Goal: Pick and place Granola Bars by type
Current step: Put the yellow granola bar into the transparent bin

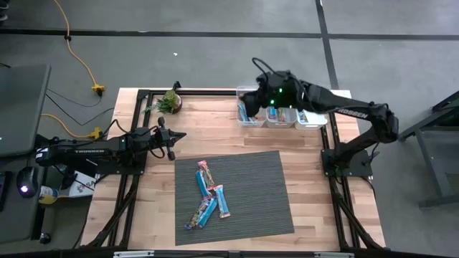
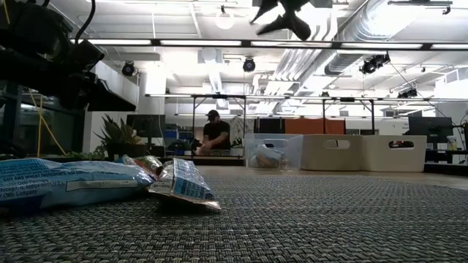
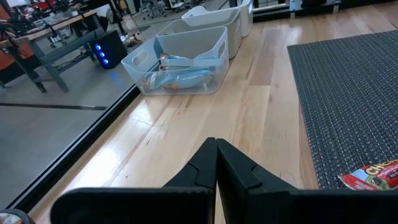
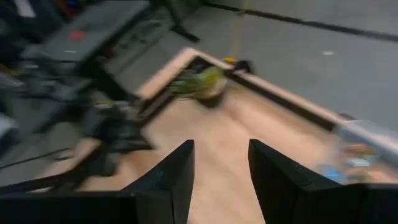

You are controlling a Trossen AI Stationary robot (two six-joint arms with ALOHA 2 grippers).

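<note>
Several granola bars (image 1: 209, 195) in light blue and red wrappers lie flat in a loose cluster on the grey mat (image 1: 251, 179); the low view shows light blue ones (image 2: 73, 183) close up. More light blue bars lie in the leftmost clear bin (image 3: 180, 78). My right gripper (image 4: 221, 146) hangs open and empty, high over the bins (image 1: 247, 94) at the table's far side. My left gripper (image 3: 216, 142) is shut on nothing, hovering at the table's left (image 1: 179, 136), with a red bar (image 3: 373, 174) on the mat's edge beside it.
Three bins (image 1: 281, 115) stand in a row at the far right edge of the table. A small potted plant (image 1: 170, 102) sits at the far left corner. Bare wood (image 1: 215, 129) lies between mat and bins. A person (image 2: 216, 131) works beyond the table.
</note>
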